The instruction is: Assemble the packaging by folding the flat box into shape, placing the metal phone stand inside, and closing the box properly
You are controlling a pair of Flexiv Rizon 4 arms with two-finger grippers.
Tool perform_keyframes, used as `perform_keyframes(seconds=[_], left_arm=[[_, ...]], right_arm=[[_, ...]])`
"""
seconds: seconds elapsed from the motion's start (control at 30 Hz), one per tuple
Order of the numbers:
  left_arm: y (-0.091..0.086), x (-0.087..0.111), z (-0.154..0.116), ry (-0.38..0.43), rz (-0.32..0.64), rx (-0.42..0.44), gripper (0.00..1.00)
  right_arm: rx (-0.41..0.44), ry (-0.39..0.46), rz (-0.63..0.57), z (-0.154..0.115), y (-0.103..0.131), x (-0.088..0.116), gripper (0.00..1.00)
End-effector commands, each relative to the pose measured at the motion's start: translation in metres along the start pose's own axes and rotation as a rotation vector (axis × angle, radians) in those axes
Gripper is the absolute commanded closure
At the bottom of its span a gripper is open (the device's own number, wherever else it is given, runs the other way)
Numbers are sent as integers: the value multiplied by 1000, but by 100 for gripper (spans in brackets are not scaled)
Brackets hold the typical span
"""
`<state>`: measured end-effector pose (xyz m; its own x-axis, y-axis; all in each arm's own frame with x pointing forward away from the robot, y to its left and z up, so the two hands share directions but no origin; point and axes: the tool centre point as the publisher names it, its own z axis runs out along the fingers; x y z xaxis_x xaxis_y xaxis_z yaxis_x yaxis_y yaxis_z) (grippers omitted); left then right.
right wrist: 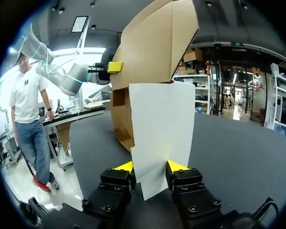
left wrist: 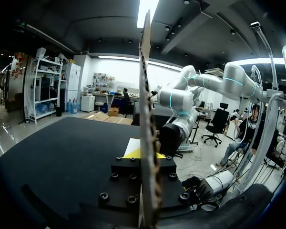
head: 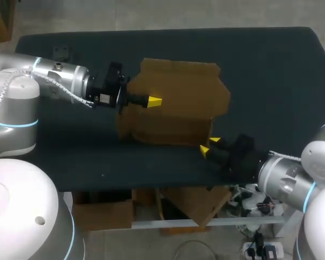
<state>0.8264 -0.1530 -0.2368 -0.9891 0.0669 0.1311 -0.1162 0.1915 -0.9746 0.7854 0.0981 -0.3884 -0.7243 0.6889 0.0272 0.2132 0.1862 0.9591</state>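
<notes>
The brown cardboard box (head: pixel 173 97) stands partly folded in the middle of the table, its flaps up. My left gripper (head: pixel 154 101) reaches in from the left and is shut on an upright box panel (left wrist: pixel 147 95), which runs edge-on between its fingers (left wrist: pixel 147 153). My right gripper (head: pixel 209 145) is at the box's front right corner. In the right wrist view a white-faced flap (right wrist: pixel 159 124) stands between its open fingers (right wrist: pixel 150 167), with the brown box (right wrist: pixel 152 52) rising behind it and the left gripper's yellow tip (right wrist: pixel 114 67) on the far side. No phone stand shows in any view.
The table (head: pixel 271 81) has a dark cloth top. A small black object (head: pixel 60 52) lies at its back left. The table's front edge runs just under my right gripper.
</notes>
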Motion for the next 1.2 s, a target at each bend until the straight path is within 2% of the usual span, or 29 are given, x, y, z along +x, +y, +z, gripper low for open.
perform_keyframes(seconds=[0.03,0.43,1.2], left_arm=[[2,-1,1,3,0,0,100],[2,-1,1,3,0,0,100],[2,-1,1,3,0,0,100]], right_arm=[[-1,8,-3,4,-1,5,57],[-8,1,-3,-9,-4,10,55],[10,9,1,-45,-16,5,53]])
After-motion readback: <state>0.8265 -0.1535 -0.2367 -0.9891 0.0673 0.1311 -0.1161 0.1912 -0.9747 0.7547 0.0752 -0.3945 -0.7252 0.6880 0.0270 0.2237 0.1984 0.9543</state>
